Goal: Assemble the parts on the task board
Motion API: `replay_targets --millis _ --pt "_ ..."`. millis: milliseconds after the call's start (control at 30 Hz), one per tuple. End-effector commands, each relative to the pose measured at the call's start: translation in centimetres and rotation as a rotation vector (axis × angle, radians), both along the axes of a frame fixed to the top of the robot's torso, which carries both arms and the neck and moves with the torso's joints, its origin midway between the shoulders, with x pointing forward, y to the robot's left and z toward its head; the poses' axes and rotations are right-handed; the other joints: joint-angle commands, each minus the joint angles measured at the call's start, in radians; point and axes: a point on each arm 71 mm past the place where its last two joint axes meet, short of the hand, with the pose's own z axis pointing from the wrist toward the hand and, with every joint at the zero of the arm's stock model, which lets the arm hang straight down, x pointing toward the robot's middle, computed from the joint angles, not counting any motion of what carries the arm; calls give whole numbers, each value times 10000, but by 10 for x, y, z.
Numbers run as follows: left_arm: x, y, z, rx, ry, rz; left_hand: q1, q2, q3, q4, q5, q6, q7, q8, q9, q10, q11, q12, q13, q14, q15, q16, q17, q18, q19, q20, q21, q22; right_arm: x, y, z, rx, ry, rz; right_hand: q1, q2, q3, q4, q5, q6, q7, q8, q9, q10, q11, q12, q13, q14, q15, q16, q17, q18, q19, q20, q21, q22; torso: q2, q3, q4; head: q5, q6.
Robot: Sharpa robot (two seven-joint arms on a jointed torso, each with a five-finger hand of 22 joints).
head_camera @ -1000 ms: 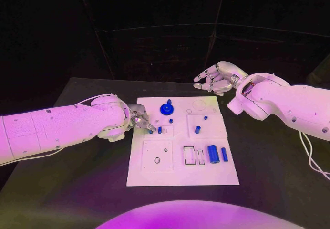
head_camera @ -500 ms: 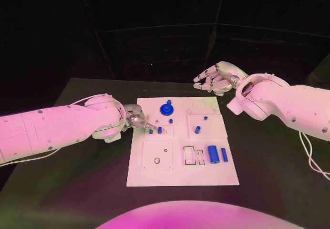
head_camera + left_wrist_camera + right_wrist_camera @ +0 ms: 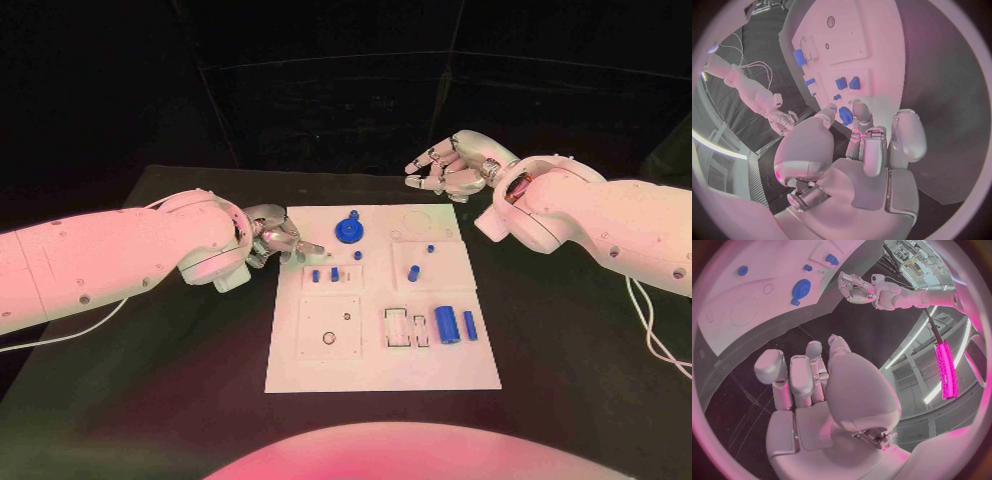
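Several small blue parts dot the white task board (both hands curled, holding nothing).

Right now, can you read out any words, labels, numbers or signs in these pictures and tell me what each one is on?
None can be read.
The task board carries only outlined recesses and blue parts, no lettering.
The left robot hand and right robot hand show no markings.
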Motion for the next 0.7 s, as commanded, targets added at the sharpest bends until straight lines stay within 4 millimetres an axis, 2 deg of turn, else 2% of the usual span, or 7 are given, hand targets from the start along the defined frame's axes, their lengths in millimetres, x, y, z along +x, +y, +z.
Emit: replay_targets --millis 33,167,367,567,600,633,700 --pt "2 -5 2 -780 45 36 404 197 32 -136 41 -45 0 -14 -54 -30 5 -59 -43 1071 77 32 2635 66 3 104 -42 107 0 1 1 13 -54 83 -50 38 -7 37 41 -90 -5 42 -10 -34 14 45 -6 172 -32 -34 7 157 -50 -16 -55 -9 3 4 -2 16 2" --pt "2 -13 1 -768 254 -295 735 347 159 -276 40 -89 17 -63 -140 -12 11 -87 -98 1071 81 32 2635 68 14 113 -56 107 0 2 1 13 -46 93 -50 38 -7 37 41 -90 -5 42 -10 -34 14 45 -6 172 -32 -34 7 157 -50 -16 -55 -9 -2 3 -4 15 20" --pt "4 -26 -1 -598 604 -729 577 394 4 -84 26 -51 35 -199 -316 446 21 312 421 1071 90 32 2635 44 75 124 43 183 0 3 1 14 -35 116 -58 37 -10 42 41 -95 -4 42 -10 -36 15 49 -6 173 -30 -31 17 157 -49 -15 -56 -8 13 9 -38 12 47" --pt "14 -31 2 -799 148 -619 556 363 -131 -31 29 -44 45 -250 -394 391 30 222 255 1071 93 32 2635 80 35 124 -126 82 0 2 0 11 -32 103 -58 37 -10 42 41 -95 -4 42 -10 -36 15 49 -6 173 -30 -31 17 157 -49 -15 -56 -8 -2 4 8 -79 89" --pt "16 -33 4 -935 -31 -656 714 336 -182 -104 28 -194 118 -322 -453 -109 95 -285 -449 996 145 -113 2395 198 -184 151 -763 -314 0 3 0 10 -31 103 -58 37 -10 42 41 -95 -4 42 -10 -36 15 49 -6 173 -30 -31 17 157 -49 -15 -56 -8 -2 4 13 -90 91" --pt "18 -37 6 -1145 -315 -772 921 304 -243 -199 36 -355 222 -370 -506 -452 178 -519 -694 807 235 -453 1858 327 -464 205 -1496 -763 0 3 0 11 -31 105 -58 37 -10 42 41 -95 -4 42 -10 -36 15 49 -6 173 -30 -31 17 157 -49 -15 -56 -8 3 2 15 -102 101" --pt "21 -45 12 -1594 -1091 -1202 1780 220 -141 -688 31 -926 467 -592 -653 -1114 410 -857 -865 323 402 -1213 760 598 -1146 326 -3168 -1792 0 3 0 13 -33 111 -58 37 -10 42 41 -95 -4 42 -10 -36 15 49 -6 173 -30 -31 17 157 -49 -15 -56 -8 7 2 7 -102 110"
